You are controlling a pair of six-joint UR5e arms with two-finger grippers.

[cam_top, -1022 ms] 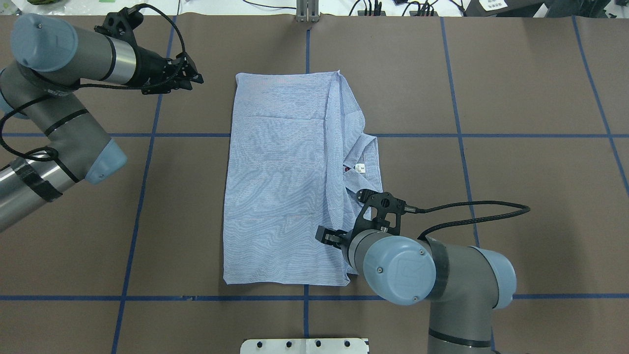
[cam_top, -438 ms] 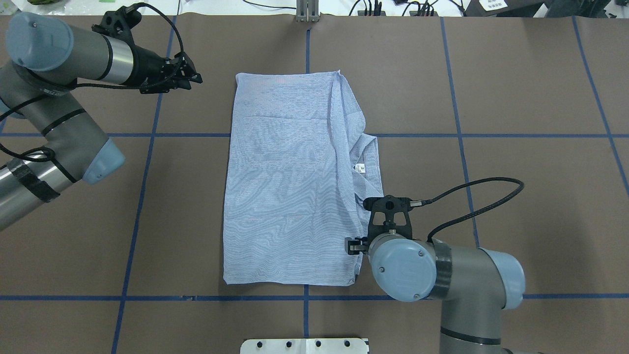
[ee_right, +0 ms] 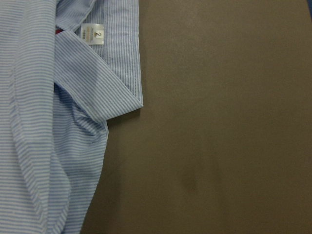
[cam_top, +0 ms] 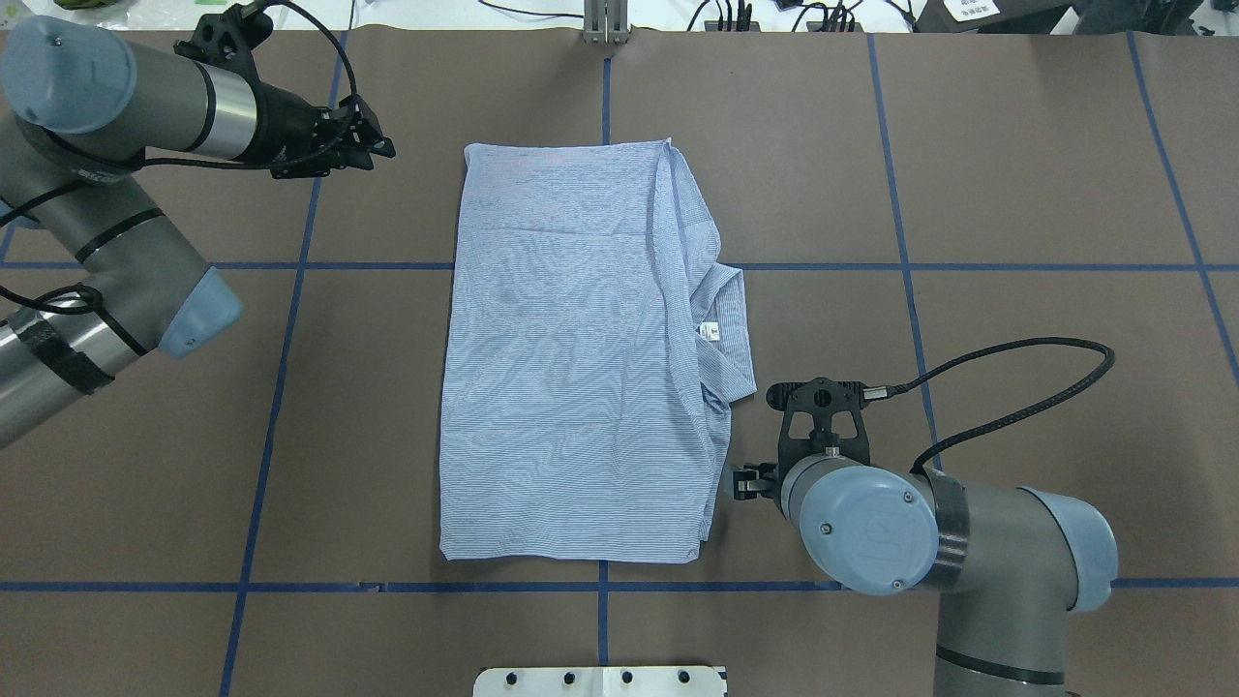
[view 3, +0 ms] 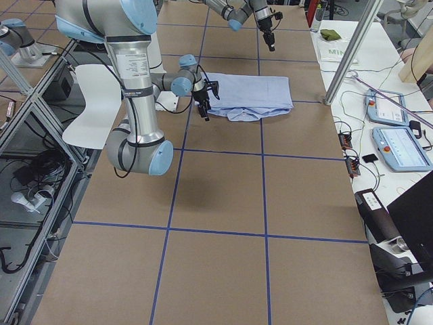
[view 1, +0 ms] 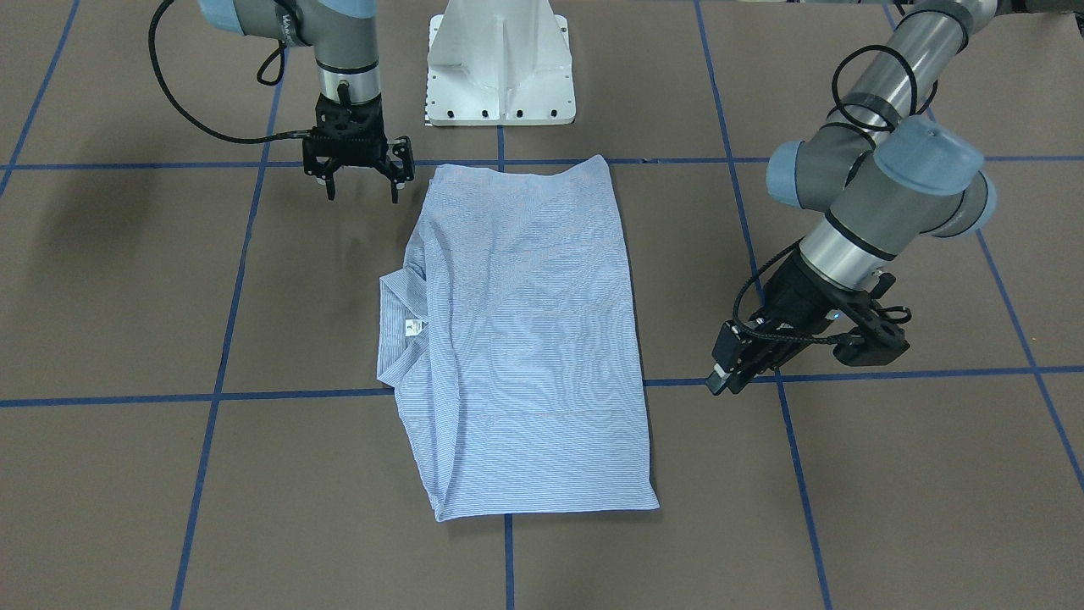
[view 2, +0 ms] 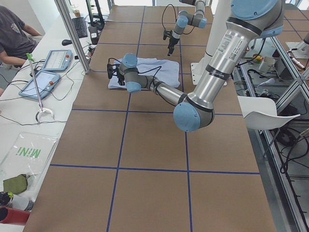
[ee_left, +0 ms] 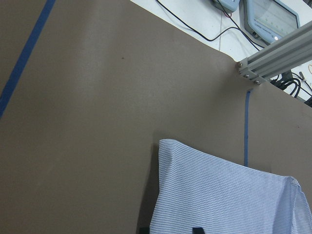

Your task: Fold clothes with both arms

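1. Black fingers (view 1: 395, 186) on your right gripper (view 1: 362, 191) are spread wide and hold nothing. They sit just beside the shirt's (cam_top: 571, 368) near right corner, not touching it.
2. Your left gripper (cam_top: 382, 150) shows its tips slightly apart in its wrist view. It is empty too, off the shirt's far left corner.
3. You have the shirt flat in a long folded rectangle mid-table (cam_top: 1016, 194), with the collar (cam_top: 734, 315) and white label (cam_top: 710, 331) poking out rightward.
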